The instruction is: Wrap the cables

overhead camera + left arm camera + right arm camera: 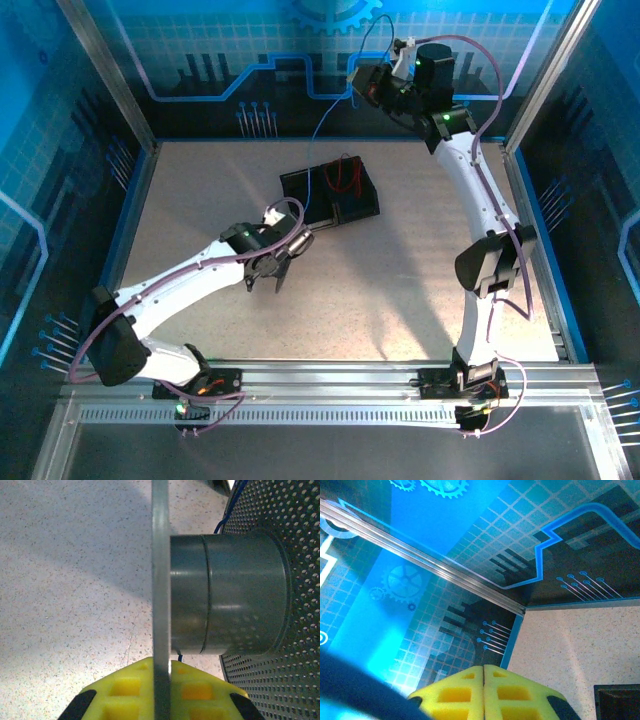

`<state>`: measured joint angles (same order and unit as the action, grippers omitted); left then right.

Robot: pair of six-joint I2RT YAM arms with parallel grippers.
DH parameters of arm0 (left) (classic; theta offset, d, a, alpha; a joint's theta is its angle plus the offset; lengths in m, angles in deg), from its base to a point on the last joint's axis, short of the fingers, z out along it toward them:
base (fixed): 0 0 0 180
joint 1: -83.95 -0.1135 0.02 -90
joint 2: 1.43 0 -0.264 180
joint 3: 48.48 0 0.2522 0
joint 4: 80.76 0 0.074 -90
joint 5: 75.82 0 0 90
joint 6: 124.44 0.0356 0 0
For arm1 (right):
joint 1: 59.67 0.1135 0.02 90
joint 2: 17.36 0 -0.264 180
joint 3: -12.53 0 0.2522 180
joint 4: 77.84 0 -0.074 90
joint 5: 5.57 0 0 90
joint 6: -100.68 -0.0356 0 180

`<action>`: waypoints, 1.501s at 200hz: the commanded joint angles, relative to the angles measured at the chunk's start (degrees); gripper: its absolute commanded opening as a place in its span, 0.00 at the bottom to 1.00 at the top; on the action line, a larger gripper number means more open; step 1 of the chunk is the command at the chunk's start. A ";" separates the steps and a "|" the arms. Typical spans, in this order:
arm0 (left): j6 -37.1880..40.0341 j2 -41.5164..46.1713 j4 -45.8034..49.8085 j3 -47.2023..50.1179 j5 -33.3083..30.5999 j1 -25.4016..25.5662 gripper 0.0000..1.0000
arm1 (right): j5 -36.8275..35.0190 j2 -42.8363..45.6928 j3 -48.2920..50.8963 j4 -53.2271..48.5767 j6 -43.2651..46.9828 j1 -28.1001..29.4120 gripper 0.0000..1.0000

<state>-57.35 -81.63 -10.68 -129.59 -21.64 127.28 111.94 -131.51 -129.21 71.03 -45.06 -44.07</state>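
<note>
A black open box point(362, 205) lies at the table's middle, with the red cable point(345, 176) coiled inside it. My left gripper point(303, 236) is shut on a spool's near edge. In the left wrist view its yellow fingers point(200, 690) clamp the thin grey flange point(161, 580), beside the grey hub point(227, 595) and the perforated plate point(285, 535). The blue cable point(322, 125) rises from the spool to my right gripper point(358, 82), held high by the back wall and shut on it. In the right wrist view the pads point(510, 695) are pressed together, and no wire shows between them.
Blue-patterned walls with aluminium posts point(105, 70) enclose the speckled table point(200, 190). The right arm point(480, 200) stretches along the right side. A slotted metal rail point(320, 395) runs across the near edge by the arm bases.
</note>
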 commanded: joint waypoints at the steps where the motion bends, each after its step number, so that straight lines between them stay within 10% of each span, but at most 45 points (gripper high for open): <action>1: -0.46 -1.99 0.58 -0.60 2.62 -2.20 0.00 | 1.03 1.55 -2.71 1.98 -2.25 0.18 0.00; 123: -2.15 -7.89 -2.76 -3.45 5.87 -8.91 0.00 | 4.88 3.08 -6.75 4.19 -5.34 4.33 0.00; 300: -9.69 -0.54 -11.40 0.17 19.36 -26.85 0.00 | 8.04 18.16 24.89 26.17 -12.21 10.72 0.00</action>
<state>-64.57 -82.46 -22.79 -128.89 -3.30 102.86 118.12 -117.96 -107.77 90.22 -55.36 -34.59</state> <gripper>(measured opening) 0.074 0.073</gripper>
